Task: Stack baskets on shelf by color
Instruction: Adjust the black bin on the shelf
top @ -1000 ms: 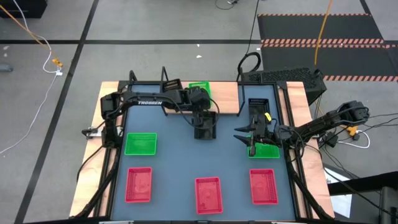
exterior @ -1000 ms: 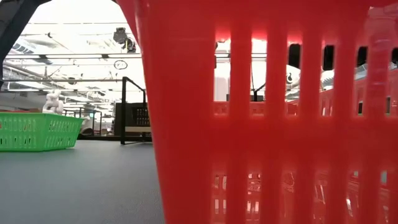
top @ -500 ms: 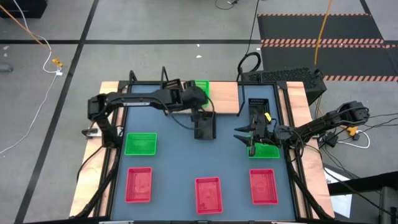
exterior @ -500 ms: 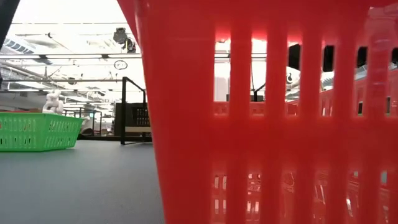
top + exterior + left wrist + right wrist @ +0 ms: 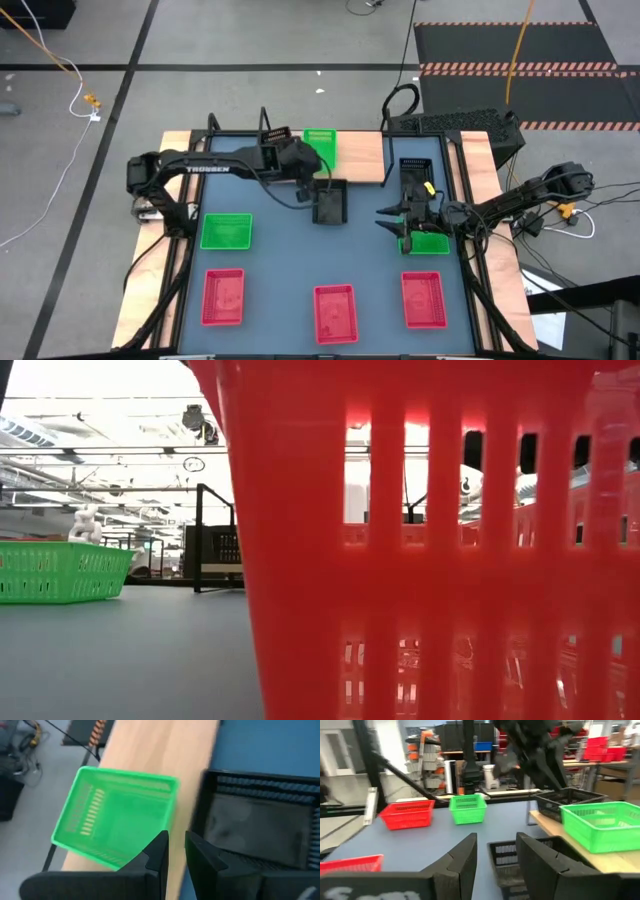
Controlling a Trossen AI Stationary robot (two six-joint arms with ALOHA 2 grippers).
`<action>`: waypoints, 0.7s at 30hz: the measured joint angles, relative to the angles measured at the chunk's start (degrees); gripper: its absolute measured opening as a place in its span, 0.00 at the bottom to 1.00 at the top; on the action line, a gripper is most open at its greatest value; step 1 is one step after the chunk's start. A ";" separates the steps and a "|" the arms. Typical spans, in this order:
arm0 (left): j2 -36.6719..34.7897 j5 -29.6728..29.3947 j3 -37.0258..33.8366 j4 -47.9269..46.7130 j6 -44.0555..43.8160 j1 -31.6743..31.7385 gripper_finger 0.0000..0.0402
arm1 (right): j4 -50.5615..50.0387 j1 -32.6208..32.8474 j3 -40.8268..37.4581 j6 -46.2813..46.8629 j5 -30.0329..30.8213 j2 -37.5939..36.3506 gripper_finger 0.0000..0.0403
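Note:
My left gripper (image 5: 312, 172) (image 5: 176, 840) hovers by the shelf's (image 5: 362, 155) near edge, its fingers a narrow gap apart and holding nothing. Below it, one green basket (image 5: 320, 143) (image 5: 117, 817) stands on the shelf, and a black basket (image 5: 328, 203) (image 5: 260, 822) rests flat on the blue tabletop just beside it. My right gripper (image 5: 395, 222) (image 5: 495, 845) is open and empty near the right edge, beside another green basket (image 5: 428, 241). A third green basket (image 5: 227, 231) sits at the left. Three red baskets (image 5: 335, 312) line the near edge.
A black basket (image 5: 420, 176) lies at the far right, and another dark basket (image 5: 277, 135) sits at the shelf's left end. A red basket (image 5: 420, 540) fills most of the low view. Bare tabletop (image 5: 280, 250) lies in the middle. Black frame rails (image 5: 470, 200) run along the sides.
My left gripper has mainly risen a little, staying near the black basket and the shelf's green basket. The black basket has stayed where it was on the tabletop. My right arm has kept still.

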 joint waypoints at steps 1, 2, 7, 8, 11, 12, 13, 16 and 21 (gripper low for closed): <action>-0.72 -0.06 -2.17 2.70 -0.38 0.54 0.17 | -0.07 0.02 0.00 0.01 -0.05 0.00 0.32; -1.54 -0.13 -4.25 4.80 -0.66 1.02 0.17 | -0.11 0.10 0.00 0.03 -0.05 0.00 0.32; -8.50 -0.26 -12.79 10.58 -2.11 3.56 0.17 | 0.02 0.46 0.00 -0.21 -0.03 0.00 0.32; -10.21 -0.20 -14.46 11.07 -2.57 4.16 0.17 | 0.02 0.46 0.00 -0.24 -0.03 0.00 0.32; -13.47 1.56 -19.26 15.26 -2.81 6.10 0.17 | 0.03 0.46 0.00 -0.42 -0.01 0.00 0.32; -13.86 3.52 -20.86 16.06 -2.31 6.85 0.17 | 0.18 0.46 0.00 -0.43 0.00 0.00 0.32; -13.88 5.38 -22.10 16.48 -2.21 7.45 0.17 | 0.47 0.46 0.00 -0.47 0.01 0.00 0.32; -13.52 7.60 -24.61 17.73 -2.78 8.89 0.17 | 0.84 0.46 -0.02 -0.56 0.02 0.00 0.32; -12.77 7.02 -26.15 16.48 -4.10 9.43 0.17 | 3.22 0.46 -0.02 -0.94 0.02 0.00 0.32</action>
